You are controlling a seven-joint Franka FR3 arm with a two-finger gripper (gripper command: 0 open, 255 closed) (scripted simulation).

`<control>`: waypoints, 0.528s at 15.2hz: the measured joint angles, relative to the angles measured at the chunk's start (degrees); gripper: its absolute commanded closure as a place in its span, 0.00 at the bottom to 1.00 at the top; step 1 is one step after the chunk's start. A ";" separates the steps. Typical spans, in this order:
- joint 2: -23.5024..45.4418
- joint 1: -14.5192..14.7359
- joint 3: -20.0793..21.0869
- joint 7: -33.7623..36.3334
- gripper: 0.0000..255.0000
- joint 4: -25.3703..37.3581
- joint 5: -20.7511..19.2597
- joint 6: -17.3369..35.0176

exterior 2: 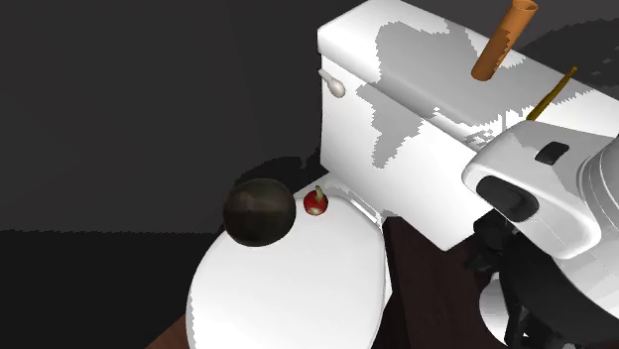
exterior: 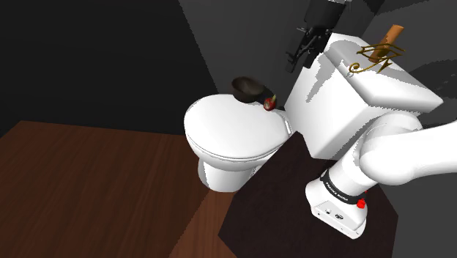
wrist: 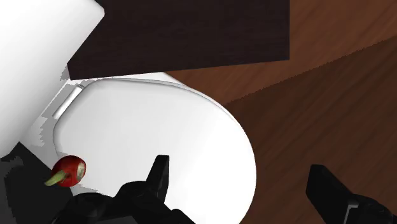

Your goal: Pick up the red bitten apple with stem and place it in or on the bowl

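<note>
Apple (exterior: 269, 103), shoulder view centre, touching bowl (exterior: 249, 89) on toilet lid (exterior: 231, 135): likely light, rigid, rolls; pinch across body, not stem. Gripper (wrist: 240, 170) wide open, empty.

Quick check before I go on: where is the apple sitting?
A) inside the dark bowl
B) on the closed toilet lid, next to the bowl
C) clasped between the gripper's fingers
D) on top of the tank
B: the red apple rests on the white toilet lid near the hinge, beside the dark bowl. The gripper is open and the apple lies off to one side of its fingers.
</note>
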 measured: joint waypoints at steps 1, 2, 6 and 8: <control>0.00 0.00 0.00 0.00 0.00 0.00 0.00 0.00; 0.42 -0.18 -0.40 -0.60 0.00 -0.43 -0.42 0.70; 3.12 -1.26 -2.65 -4.08 0.00 -3.24 -2.92 5.40; 5.68 -2.07 -4.29 -6.38 0.00 -4.11 -4.55 8.40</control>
